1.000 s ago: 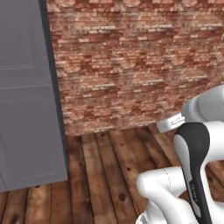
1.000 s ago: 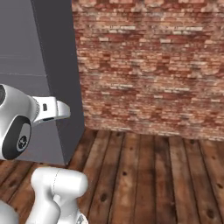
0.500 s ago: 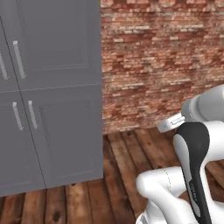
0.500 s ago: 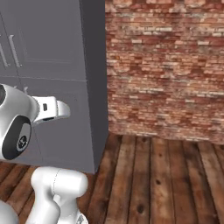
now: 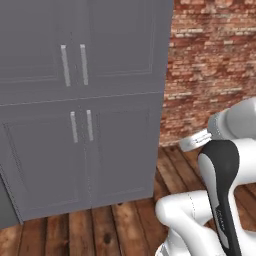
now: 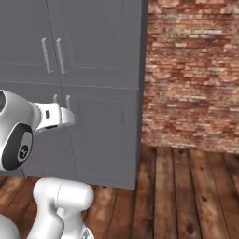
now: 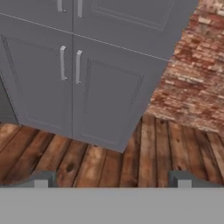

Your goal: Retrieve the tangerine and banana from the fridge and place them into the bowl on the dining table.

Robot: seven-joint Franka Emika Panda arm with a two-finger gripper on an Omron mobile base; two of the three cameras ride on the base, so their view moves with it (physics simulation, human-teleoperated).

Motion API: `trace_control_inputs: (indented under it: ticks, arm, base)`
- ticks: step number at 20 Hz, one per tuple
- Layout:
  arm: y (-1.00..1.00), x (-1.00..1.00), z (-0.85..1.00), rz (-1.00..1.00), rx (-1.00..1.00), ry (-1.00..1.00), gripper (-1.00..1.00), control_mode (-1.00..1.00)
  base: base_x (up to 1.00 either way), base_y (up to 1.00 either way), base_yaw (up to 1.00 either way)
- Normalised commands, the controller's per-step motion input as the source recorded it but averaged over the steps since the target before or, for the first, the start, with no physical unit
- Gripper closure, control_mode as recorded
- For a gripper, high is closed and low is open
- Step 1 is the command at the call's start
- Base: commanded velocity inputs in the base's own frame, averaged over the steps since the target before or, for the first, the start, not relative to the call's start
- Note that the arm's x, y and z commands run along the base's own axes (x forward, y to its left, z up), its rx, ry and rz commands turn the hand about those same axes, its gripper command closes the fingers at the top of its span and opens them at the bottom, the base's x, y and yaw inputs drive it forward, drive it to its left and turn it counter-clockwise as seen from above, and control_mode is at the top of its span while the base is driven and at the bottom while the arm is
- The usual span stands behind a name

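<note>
A: What stands in front of the robot?

B: A tall grey panelled cabinet (image 5: 80,110) — two upper doors and two lower doors, each pair meeting at the middle with slim pale vertical handles (image 5: 73,65) side by side. In the right base view the same cabinet (image 6: 84,88) takes up the left half, and the hand view looks at its lower doors (image 7: 83,83).

A: And around the cabinet?

B: To the cabinet's right runs a red brick wall (image 5: 215,75), set further back than the cabinet's front. Below both lies a dark wooden plank floor (image 5: 100,225). At the cabinet's lower left corner a narrow strip of darker grey (image 5: 6,207) shows, too little of it to name.

A: The gripper?

B: Its two dark fingertips (image 7: 41,180) rise at the bottom of the hand view, set wide apart, so the gripper (image 7: 111,180) is spread open with nothing between the tips — just floor planks beyond them, in front of the cabinet's base. The white arm (image 5: 220,200) stands folded, near the cabinet's right front corner.

A: The fridge, fruit, bowl, table?

B: I cannot place any of them relative to the cabinet; doors, brick and floor are what can be made out.
</note>
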Motion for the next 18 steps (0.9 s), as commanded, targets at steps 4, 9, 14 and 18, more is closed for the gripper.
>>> trace_control_inputs:
  ticks: [4,9,14,18]
  arm:
    - [0.00,0.00,0.00,0.00,0.00,0.00,-1.00,1.00]
    - [0.00,0.00,0.00,0.00,0.00,0.00,-1.00,1.00]
    - [0.00,0.00,0.00,0.00,0.00,0.00,-1.00,1.00]
    - [0.00,0.00,0.00,0.00,0.00,0.00,-1.00,1.00]
  base:
    - [-0.04,0.79,-0.03]
    - [-0.28,0.45,-0.04]
    - [-0.35,0.26,-0.02]
    - [-0.48,0.22,0.00]
